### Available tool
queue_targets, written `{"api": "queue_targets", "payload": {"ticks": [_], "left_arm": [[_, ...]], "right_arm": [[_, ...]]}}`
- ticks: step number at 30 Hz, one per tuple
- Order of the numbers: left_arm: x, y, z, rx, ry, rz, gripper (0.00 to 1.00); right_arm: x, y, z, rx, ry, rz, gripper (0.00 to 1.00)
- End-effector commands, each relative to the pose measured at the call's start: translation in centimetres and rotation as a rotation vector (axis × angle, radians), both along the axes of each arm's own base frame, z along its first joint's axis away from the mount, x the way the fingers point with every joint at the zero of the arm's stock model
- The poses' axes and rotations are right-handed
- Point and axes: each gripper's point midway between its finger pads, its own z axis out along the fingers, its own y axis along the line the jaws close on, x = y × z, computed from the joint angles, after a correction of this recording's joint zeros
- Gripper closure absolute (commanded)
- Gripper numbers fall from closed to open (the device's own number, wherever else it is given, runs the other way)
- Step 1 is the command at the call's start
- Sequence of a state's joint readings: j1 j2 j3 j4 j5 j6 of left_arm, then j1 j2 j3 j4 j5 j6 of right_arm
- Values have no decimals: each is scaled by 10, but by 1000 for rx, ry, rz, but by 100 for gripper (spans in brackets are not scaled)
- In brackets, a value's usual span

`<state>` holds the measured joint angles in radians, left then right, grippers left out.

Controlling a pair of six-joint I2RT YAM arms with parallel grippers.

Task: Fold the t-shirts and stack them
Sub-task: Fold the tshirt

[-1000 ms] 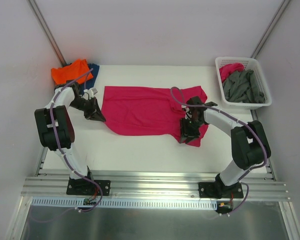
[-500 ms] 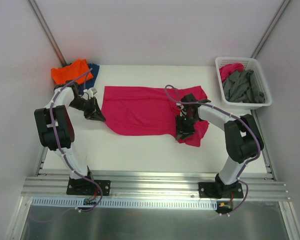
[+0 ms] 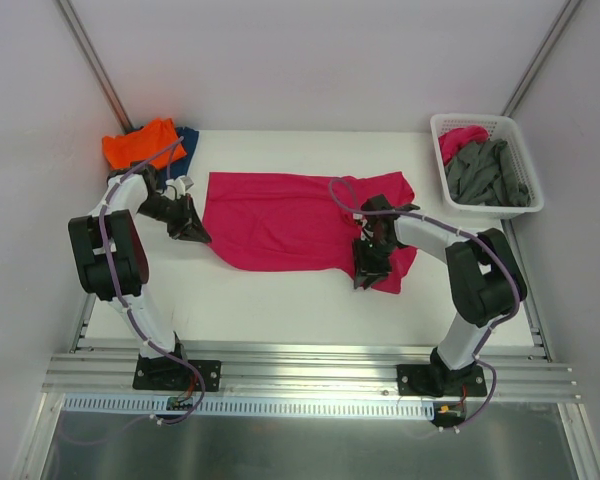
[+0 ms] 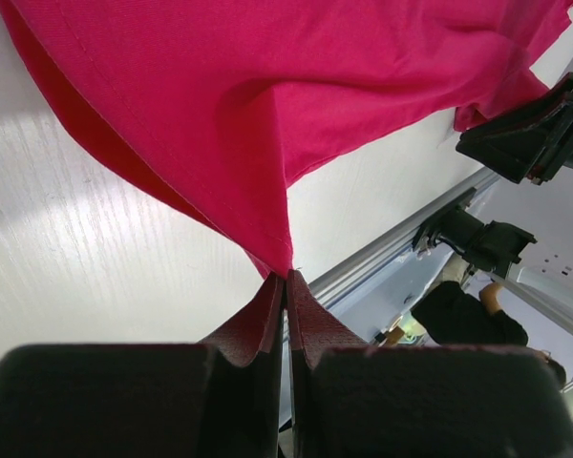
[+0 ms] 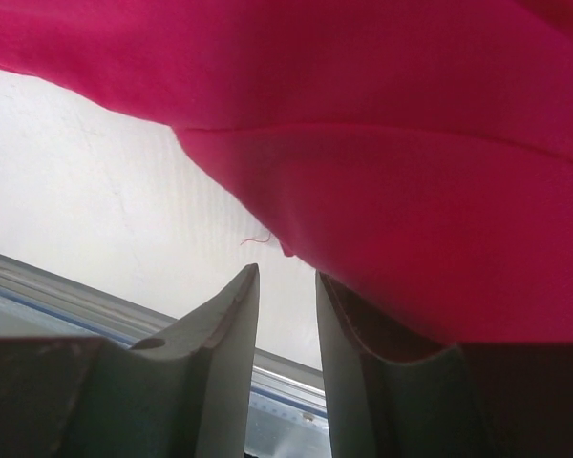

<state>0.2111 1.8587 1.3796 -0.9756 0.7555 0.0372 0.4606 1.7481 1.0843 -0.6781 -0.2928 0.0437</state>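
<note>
A large magenta t-shirt [image 3: 280,220] lies spread flat across the middle of the white table. My left gripper [image 3: 194,232] is at the shirt's near left corner and is shut on it. In the left wrist view [image 4: 286,279] the cloth's tip is pinched between the closed jaws. My right gripper [image 3: 365,274] is at the shirt's near right hem. In the right wrist view [image 5: 286,277] its jaws stand a little apart with nothing between them, and the magenta cloth [image 5: 382,153] lies beneath the right finger [image 5: 363,343]. An orange t-shirt [image 3: 140,142] lies folded on a dark blue one [image 3: 188,140] at the far left.
A white lattice basket [image 3: 480,119] at the far right holds grey shirts [image 3: 490,172] and a pink cloth [image 3: 460,138]. Metal rails run along the table's near edge [image 3: 300,360]. The enclosure walls stand close on both sides.
My right arm has swung slightly left and its gripper has lowered toward the near hem. The left arm and the shirt's left side have not moved.
</note>
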Motion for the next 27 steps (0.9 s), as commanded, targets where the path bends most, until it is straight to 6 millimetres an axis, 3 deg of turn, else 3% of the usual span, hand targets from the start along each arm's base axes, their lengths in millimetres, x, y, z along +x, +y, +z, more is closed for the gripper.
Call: {"api": "queue_targets", "payload": {"ticks": [1, 18, 25, 27], "left_arm": [[2, -1, 10, -35, -17, 13, 100], [0, 1, 9, -47, -11, 24, 100], [1, 2, 8, -50, -10, 29, 100], [2, 1, 9, -53, -11, 27, 100]], "right_arm": [[-6, -6, 2, -21, -9, 4, 66], [27, 5, -5, -35, -39, 24, 70], [26, 5, 3, -25, -54, 27, 99], [21, 3, 9, -28, -54, 25, 99]]}}
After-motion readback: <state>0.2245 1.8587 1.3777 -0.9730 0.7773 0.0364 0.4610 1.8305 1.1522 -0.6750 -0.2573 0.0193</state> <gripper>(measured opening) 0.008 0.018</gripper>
